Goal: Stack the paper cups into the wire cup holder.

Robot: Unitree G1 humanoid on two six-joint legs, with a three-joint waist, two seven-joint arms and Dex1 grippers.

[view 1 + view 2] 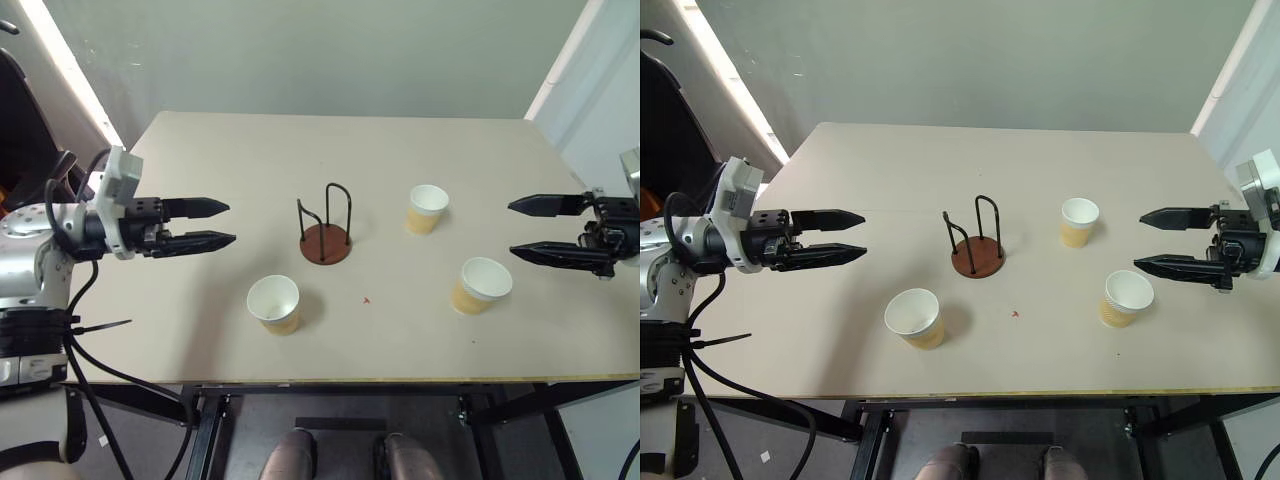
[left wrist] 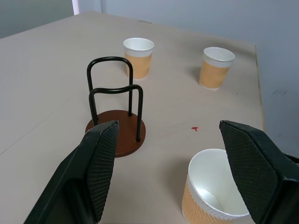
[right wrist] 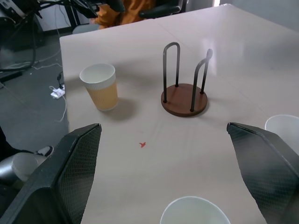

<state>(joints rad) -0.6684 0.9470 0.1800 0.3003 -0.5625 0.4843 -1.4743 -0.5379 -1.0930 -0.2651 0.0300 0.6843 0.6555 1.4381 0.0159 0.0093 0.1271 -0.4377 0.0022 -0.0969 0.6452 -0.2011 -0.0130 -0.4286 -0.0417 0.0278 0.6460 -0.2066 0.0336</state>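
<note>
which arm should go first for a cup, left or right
Right, probably. The open right gripper has two paper cups nearby: the near right cup just below its fingers and the far right cup. The open left gripper has one, the near left cup. The wire cup holder stands empty.

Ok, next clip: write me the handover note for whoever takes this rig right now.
Left end effector: open, empty, hanging above the table's left side.
Right end effector: open, empty, above the right side.
Cup holder: mid-table, empty.
Cups, all upright on the table: near cup left of centre, far cup right of the holder, right cup by the right end effector.
Done: nothing stacked.
Left: all three cups into the holder.
</note>
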